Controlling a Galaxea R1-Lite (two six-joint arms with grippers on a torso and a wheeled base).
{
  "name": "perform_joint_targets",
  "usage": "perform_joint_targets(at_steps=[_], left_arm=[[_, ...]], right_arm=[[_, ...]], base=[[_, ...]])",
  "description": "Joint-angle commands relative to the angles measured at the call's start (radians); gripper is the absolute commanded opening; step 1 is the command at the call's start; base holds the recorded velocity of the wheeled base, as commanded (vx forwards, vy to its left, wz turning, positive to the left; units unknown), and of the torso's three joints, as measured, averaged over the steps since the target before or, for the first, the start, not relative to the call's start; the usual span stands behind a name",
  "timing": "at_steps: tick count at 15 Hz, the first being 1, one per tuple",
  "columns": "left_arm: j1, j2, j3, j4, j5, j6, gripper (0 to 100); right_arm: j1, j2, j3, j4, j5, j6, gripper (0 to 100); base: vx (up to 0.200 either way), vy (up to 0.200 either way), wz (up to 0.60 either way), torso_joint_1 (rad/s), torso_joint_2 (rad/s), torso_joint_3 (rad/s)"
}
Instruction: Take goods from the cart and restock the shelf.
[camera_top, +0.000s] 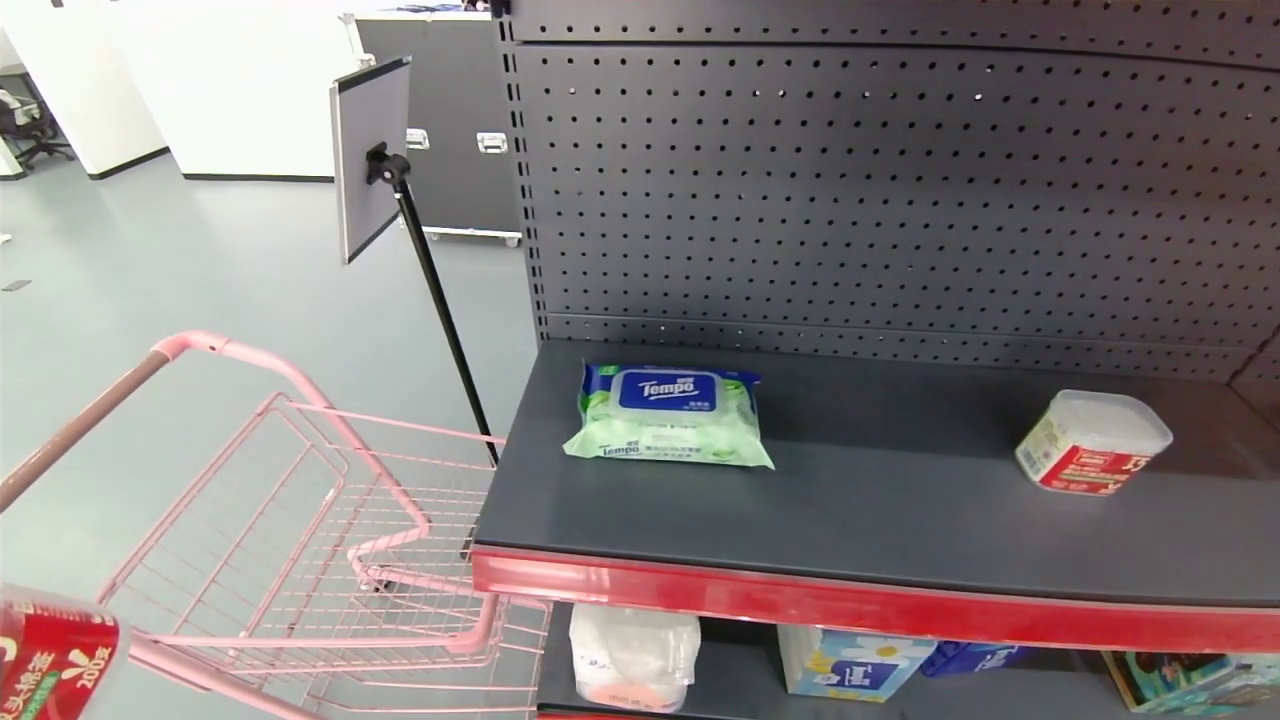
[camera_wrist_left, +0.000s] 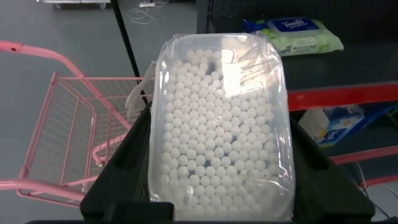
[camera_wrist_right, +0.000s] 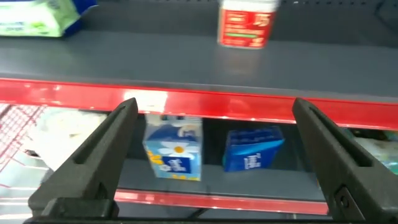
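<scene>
My left gripper (camera_wrist_left: 221, 118) is shut on a clear tub of cotton swabs (camera_wrist_left: 221, 143), its black fingers (camera_wrist_left: 124, 168) pressing both long sides. The tub's red label (camera_top: 50, 650) shows at the head view's lower left, above the pink cart (camera_top: 300, 500), whose basket looks bare. On the grey shelf (camera_top: 900, 520) lie a green-and-blue wet wipes pack (camera_top: 665, 415) at the left and a matching swab tub (camera_top: 1092, 440) at the right. My right gripper (camera_wrist_right: 216, 104) is open in front of the shelf's red edge (camera_wrist_right: 205, 102), with nothing between its fingers.
A black pegboard (camera_top: 900, 180) backs the shelf. The shelf below holds a white pack (camera_top: 633, 655), a blue-and-white tissue box (camera_wrist_right: 176, 149) and a blue pack (camera_wrist_right: 252, 149). A grey sign on a thin black stand (camera_top: 370, 150) stands between cart and shelf.
</scene>
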Motion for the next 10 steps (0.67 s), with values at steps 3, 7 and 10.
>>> perform_joint_targets(at_steps=[3, 7, 10], left_arm=[[0.000, 0.000, 0.000, 0.000, 0.001, -0.001, 0], [0.000, 0.000, 0.000, 0.000, 0.001, 0.001, 0], [0.000, 0.000, 0.000, 0.000, -0.001, 0.015, 0]], right_arm=[[0.000, 0.001, 0.000, 0.001, 0.000, -0.001, 100], [0.000, 0.001, 0.000, 0.001, 0.000, -0.002, 100], [0.000, 0.001, 0.000, 0.001, 0.000, -0.001, 100]], base=[[0.000, -0.200, 0.00, 0.004, 0.00, 0.002], [0.000, -0.200, 0.00, 0.002, 0.00, 0.002], [0.000, -0.200, 0.00, -0.001, 0.00, -0.001]])
